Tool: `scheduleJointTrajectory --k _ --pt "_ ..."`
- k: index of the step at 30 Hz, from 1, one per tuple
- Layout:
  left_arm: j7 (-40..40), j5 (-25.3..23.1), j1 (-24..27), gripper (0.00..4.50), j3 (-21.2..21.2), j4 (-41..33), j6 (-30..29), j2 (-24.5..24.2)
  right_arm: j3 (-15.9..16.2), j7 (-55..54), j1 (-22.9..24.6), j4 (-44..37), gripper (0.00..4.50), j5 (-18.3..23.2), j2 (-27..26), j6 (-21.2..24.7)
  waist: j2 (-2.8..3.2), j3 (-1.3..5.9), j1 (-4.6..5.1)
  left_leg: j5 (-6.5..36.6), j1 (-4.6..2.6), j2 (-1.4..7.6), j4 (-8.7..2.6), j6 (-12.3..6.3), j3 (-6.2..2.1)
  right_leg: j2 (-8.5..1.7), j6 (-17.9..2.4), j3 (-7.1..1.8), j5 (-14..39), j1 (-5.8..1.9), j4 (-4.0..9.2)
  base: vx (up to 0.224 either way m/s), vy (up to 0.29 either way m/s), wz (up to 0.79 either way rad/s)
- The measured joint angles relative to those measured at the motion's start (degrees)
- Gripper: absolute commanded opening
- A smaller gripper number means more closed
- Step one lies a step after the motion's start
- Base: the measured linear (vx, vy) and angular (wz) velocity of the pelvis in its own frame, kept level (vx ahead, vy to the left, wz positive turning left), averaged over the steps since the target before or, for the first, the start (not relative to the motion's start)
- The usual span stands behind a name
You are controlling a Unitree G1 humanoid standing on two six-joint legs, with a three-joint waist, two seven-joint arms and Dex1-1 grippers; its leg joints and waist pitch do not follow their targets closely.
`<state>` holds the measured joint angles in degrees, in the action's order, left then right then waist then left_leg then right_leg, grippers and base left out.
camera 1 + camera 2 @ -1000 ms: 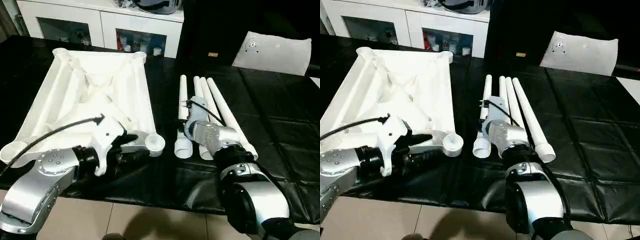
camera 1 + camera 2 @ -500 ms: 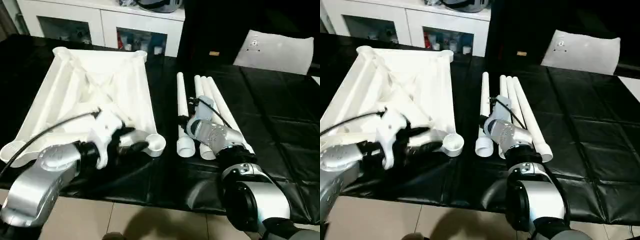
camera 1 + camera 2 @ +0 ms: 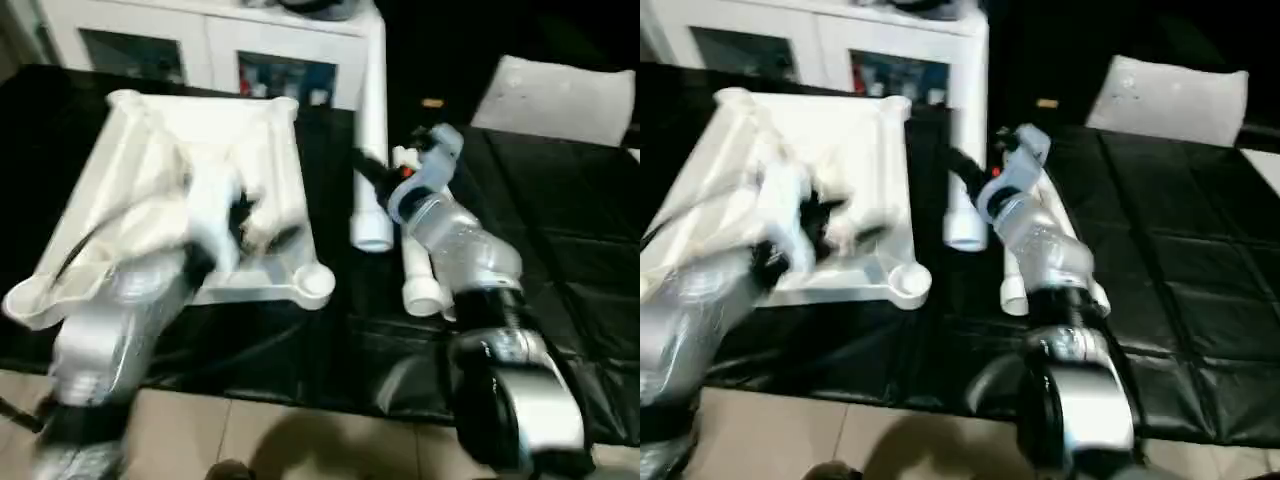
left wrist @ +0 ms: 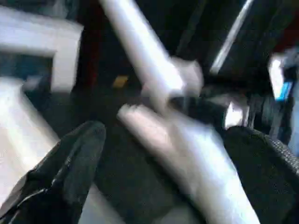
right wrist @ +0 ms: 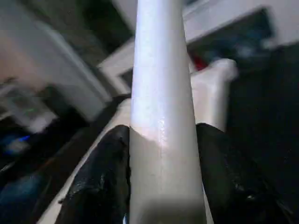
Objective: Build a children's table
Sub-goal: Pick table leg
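Right gripper (image 5: 161, 186): clamped on one white leg (image 3: 372, 150), a black finger (image 5: 100, 172) on either side of the tube. A second ago this leg lay flat with the others; it is now lifted clear of the black table cover (image 3: 560, 240), wide threaded end low, narrow end pointing to 12 o'clock in front of the white cabinet (image 3: 220, 45).

Remaining legs (image 3: 420, 285): lying on the cover at 6 o'clock of the right gripper, beside the forearm.

Left gripper (image 4: 159, 154): fingers spread wide, holding nothing. Earlier it sat low by the near corner socket (image 3: 313, 283); it has since risen over the tabletop.

Tabletop (image 3: 150, 140): upside down, ribs up, at 9 o'clock of the raised leg, place unchanged.

White sheet (image 3: 555, 95): far side, at 2 o'clock, as before.
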<state>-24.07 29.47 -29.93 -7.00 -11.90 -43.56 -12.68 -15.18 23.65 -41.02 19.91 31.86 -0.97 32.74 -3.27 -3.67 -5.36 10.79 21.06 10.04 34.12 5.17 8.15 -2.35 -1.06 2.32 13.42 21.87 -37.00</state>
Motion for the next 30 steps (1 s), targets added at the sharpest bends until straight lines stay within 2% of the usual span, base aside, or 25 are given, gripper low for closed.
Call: scheduleJointTrajectory --k 6,13,15,16,19,22,23,27,30 --pt "0.2 8.4 -5.4 4.5 -2.9 3.8 -2.9 6.3 2.5 9.4 8.9 -10.6 1.79 4.7 3.5 2.7 0.44 -0.06 -0.48 -0.1 0.01 0.01 0.01 -0.16 0.01 0.01 -0.1 0.03 -0.1 0.0 0.0 0.0 0.0 0.0" --pt "1.1 14.6 -10.0 4.5 -4.7 6.0 -5.7 10.6 4.2 14.8 14.0 -17.8 1.79 7.5 6.2 4.6 0.95 0.03 -0.9 -0.1 0.01 0.01 0.01 -0.24 0.0 0.01 -0.1 0.03 -0.2 0.0 0.0 0.0 0.0 0.0" --pt "1.6 15.2 -10.7 4.5 -5.4 6.6 -6.2 11.0 3.9 15.3 14.6 -18.1 1.79 8.5 6.4 4.8 1.01 0.0 -0.88 -0.1 0.01 0.01 0.01 -0.24 0.0 0.01 -0.1 0.03 -0.2 0.0 0.0 0.0 0.0 0.0" --pt "1.8 15.4 -10.9 4.21 -5.6 6.7 -6.2 11.1 3.9 15.4 14.6 -18.2 1.79 8.6 6.4 4.8 1.06 0.0 -0.86 -0.1 0.01 0.01 0.01 -0.24 0.0 0.01 -0.1 0.03 -0.2 0.0 0.0 0.0 0.0 0.0" --pt "1.9 16.4 -10.9 4.11 -6.0 7.2 -6.2 11.4 3.9 15.7 15.2 -19.1 1.79 9.0 6.4 4.8 1.17 0.0 -1.08 -0.1 0.02 0.02 0.0 -0.25 0.0 0.01 -0.1 0.05 -0.2 0.01 0.02 0.0 0.0 0.0" --pt "2.8 17.0 -11.0 3.68 -7.0 7.5 -6.2 11.6 3.9 16.6 16.1 -19.8 1.79 9.4 6.5 4.9 1.18 -0.01 -1.12 -0.1 0.06 0.02 0.0 -0.25 -0.02 0.01 -0.1 0.05 -0.2 0.01 0.07 0.0 0.0 0.0" --pt "3.4 16.9 -11.2 3.68 -7.3 7.9 -6.1 11.5 4.1 16.9 16.2 -19.9 1.79 9.8 6.5 5.1 1.18 -0.01 -1.11 -0.1 0.06 0.01 0.01 -0.25 -0.02 0.0 -0.1 0.05 -0.2 0.01 0.07 0.0 0.0 0.0" --pt "5.5 15.5 -11.3 3.28 -7.0 10.2 -6.2 10.5 6.8 19.1 16.2 -22.3 1.79 11.1 6.6 5.4 1.28 -0.06 -1.15 -0.1 0.07 0.03 0.0 -0.25 -0.07 0.02 -0.1 0.09 -0.2 0.01 0.08 0.0 0.0 0.0" --pt "5.6 15.2 -11.3 3.25 -6.1 10.1 -6.3 9.7 7.1 19.0 16.3 -22.2 1.79 10.9 6.6 5.4 1.35 -0.1 -1.33 -0.1 0.09 0.02 0.0 -0.25 -0.07 -0.01 -0.1 0.08 -0.2 0.01 0.11 0.0 0.0 0.0"
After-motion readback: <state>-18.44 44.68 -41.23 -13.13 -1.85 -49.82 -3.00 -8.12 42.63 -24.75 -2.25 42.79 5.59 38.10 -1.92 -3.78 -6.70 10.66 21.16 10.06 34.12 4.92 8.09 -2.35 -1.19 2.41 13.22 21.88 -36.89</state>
